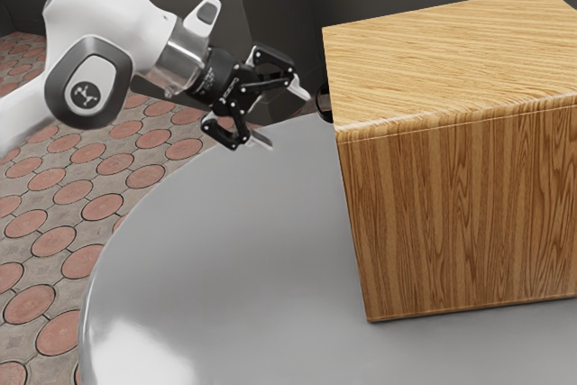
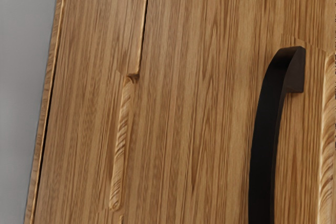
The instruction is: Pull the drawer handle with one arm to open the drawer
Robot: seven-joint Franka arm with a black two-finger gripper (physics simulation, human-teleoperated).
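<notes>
A wooden cabinet (image 1: 451,132) stands on the round grey table (image 1: 225,295) at the exterior view's right. A small part of its black drawer handle (image 1: 323,104) peeks out at the upper edge of the face turned toward the arm. My black gripper (image 1: 281,114) hovers just short of that face, a little left of the handle, open, with nothing between its fingers. The wrist view looks straight at the wood-grain drawer front (image 2: 189,103), with the curved black handle (image 2: 268,145) off to one side and a strip of grey table (image 2: 21,77) beside the cabinet.
The table's rounded edge falls off toward a floor of reddish round tiles (image 1: 81,196) at the exterior view's left. A dark wall stands behind the cabinet. Bare grey tabletop stretches in front of the cabinet.
</notes>
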